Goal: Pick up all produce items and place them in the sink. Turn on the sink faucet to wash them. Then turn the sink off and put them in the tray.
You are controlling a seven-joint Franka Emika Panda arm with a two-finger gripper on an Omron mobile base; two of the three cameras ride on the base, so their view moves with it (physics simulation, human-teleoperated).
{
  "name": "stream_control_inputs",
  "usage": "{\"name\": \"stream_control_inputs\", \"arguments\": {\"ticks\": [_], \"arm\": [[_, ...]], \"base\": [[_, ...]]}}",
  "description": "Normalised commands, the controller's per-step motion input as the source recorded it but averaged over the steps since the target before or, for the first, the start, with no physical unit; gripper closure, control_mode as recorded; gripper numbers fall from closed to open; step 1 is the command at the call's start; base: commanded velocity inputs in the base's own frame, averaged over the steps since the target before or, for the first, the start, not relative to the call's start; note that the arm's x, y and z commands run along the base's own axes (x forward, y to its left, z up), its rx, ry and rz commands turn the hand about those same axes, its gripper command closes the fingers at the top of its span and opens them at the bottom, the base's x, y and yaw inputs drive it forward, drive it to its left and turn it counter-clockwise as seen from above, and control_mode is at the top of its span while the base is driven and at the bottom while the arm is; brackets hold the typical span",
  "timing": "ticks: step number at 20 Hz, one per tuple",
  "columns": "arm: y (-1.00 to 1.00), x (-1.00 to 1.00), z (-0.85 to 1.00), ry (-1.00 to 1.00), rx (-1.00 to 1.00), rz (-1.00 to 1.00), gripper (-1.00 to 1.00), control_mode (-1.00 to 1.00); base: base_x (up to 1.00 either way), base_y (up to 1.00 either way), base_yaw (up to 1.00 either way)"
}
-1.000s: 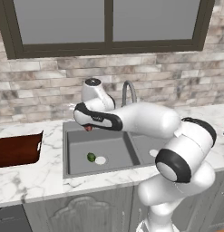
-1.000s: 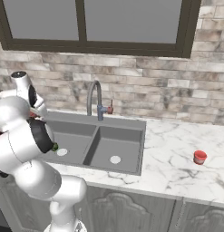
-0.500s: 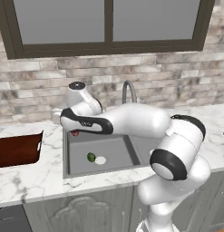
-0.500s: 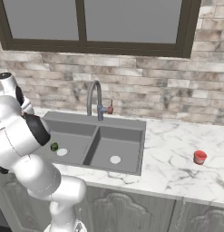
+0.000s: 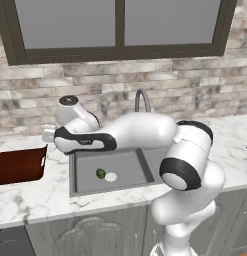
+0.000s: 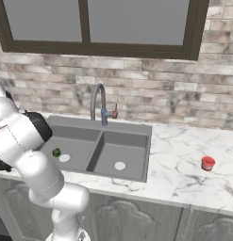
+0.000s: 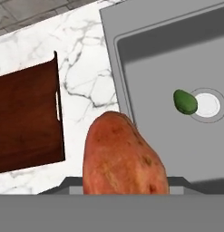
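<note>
My gripper is shut on the orange-red vegetable, one of the produce items, which rises large in the hand view. In the left base view the gripper hangs over the counter between the tray and the left rim of the sink. The hand view has the dark brown tray at the left and the sink at the right. The small green fruit lies in the left basin beside the pale drain. The sink faucet stands behind the sink; no water shows.
A small red cup stands on the marble counter right of the sink. A brick wall and a window lie behind the sink. A strip of bare marble separates the tray from the sink.
The arm has swung left with the orange-red vegetable, from above the left basin to the counter beside the tray. The green fruit has stayed by the drain.
</note>
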Motion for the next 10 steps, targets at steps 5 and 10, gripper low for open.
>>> {"name": "stream_control_inputs", "arguments": {"ticks": [5,10], "arm": [[0.57,0.0,0.0,0.02,0.0,0.0,1.0,-1.0],[0.52,0.0,-0.09,0.04,0.0,0.0,1.0,-1.0]], "base": [[0.0,0.0,0.0],[0.0,0.0,0.0]]}}
